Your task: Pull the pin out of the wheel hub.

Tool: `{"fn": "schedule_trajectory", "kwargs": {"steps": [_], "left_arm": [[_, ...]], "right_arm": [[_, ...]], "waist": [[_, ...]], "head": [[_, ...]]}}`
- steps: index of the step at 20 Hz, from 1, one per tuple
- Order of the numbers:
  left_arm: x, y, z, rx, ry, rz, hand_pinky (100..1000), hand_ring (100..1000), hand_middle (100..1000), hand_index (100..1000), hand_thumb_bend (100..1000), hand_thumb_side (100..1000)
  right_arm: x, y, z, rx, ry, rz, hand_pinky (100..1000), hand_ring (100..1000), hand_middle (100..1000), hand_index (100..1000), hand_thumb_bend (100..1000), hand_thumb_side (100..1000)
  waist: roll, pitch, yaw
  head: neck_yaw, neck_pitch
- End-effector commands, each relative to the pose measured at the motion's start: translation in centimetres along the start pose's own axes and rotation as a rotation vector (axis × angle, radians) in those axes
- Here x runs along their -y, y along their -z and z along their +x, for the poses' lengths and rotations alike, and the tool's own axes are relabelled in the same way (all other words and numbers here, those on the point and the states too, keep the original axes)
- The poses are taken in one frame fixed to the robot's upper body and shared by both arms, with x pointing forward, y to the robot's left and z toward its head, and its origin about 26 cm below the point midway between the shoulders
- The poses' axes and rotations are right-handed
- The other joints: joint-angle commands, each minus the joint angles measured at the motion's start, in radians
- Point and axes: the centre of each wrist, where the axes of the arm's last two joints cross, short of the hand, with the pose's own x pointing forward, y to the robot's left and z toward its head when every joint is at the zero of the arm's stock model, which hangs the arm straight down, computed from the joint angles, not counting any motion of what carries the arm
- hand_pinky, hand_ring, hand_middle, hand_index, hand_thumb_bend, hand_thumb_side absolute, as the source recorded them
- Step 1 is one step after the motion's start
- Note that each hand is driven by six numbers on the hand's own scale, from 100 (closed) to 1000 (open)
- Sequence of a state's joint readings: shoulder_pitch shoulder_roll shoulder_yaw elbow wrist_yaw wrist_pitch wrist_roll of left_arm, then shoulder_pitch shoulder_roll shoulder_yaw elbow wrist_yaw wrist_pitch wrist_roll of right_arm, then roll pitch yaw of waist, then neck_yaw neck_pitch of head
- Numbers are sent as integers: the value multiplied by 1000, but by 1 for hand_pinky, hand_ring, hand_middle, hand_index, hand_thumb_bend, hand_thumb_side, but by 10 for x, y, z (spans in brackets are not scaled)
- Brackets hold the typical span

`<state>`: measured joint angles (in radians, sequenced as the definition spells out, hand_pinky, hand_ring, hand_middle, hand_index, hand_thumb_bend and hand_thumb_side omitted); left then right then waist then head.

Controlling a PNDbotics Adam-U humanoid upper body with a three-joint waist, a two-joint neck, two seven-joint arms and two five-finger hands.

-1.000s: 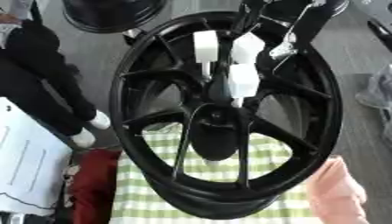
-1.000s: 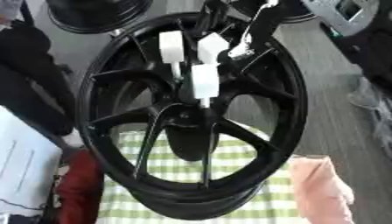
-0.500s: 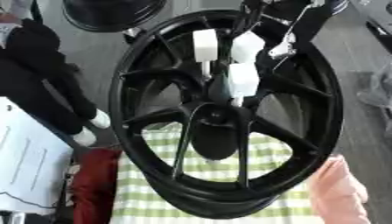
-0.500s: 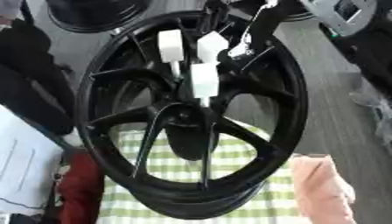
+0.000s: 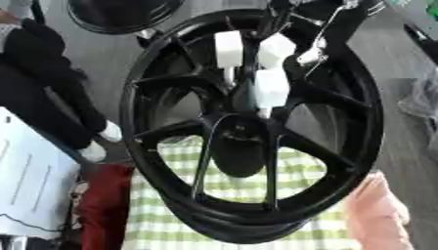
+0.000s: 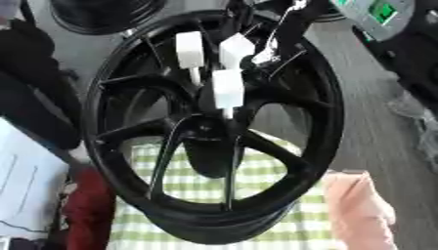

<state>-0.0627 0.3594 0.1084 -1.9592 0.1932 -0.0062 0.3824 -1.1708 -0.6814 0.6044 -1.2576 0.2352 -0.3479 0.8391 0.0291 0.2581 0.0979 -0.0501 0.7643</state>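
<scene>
A black spoked wheel hub (image 5: 163, 63) lies face up on a green-and-white checked cloth (image 5: 317, 171). My right hand (image 5: 272, 88) reaches in from the upper right, its dark arm crossing the rim. Three white pin heads are bunched just above the hub's centre (image 5: 239, 141). A thin pale pin (image 5: 266, 113) shows under the lowest head, pointing at the centre, and no fingers are around it. My left hand shows in neither view.
Another black wheel (image 5: 120, 14) lies at the top left. At the left there are dark clothing with white tips (image 5: 98, 144), a white sheet (image 5: 30, 190) and a red thing (image 5: 102, 205). A pink thing (image 6: 359, 210) is at the lower right.
</scene>
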Motion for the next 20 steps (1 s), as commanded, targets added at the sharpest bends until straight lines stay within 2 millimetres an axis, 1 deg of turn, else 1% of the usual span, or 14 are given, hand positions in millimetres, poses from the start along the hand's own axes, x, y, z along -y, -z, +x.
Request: {"fn": "schedule_trajectory", "kwargs": {"steps": [1,12,15,20], "left_arm": [[-3,4,6,25,9,3,764,767,740,781,340,633],[-2,3,6,24,7,0,766,767,740,781,335,638],[-2,3,6,22,7,-1,766,767,740,781,334,639],[-2,2,5,18,7,-1,766,767,740,781,339,636]], "right_arm": [[8,-6,0,30,-77,55,793,809,758,843,329,422],[5,-6,-5,15,-79,63,788,805,752,839,319,424],[4,-7,-8,12,-77,64,785,800,742,830,298,422],[5,-9,-11,7,-72,57,779,789,699,800,221,412]], "waist": [[0,-12,3],[0,-1,8],[0,0,9],[1,-1,7]], "head": [[-5,6],[-10,5],[-11,4],[-10,4]]}}
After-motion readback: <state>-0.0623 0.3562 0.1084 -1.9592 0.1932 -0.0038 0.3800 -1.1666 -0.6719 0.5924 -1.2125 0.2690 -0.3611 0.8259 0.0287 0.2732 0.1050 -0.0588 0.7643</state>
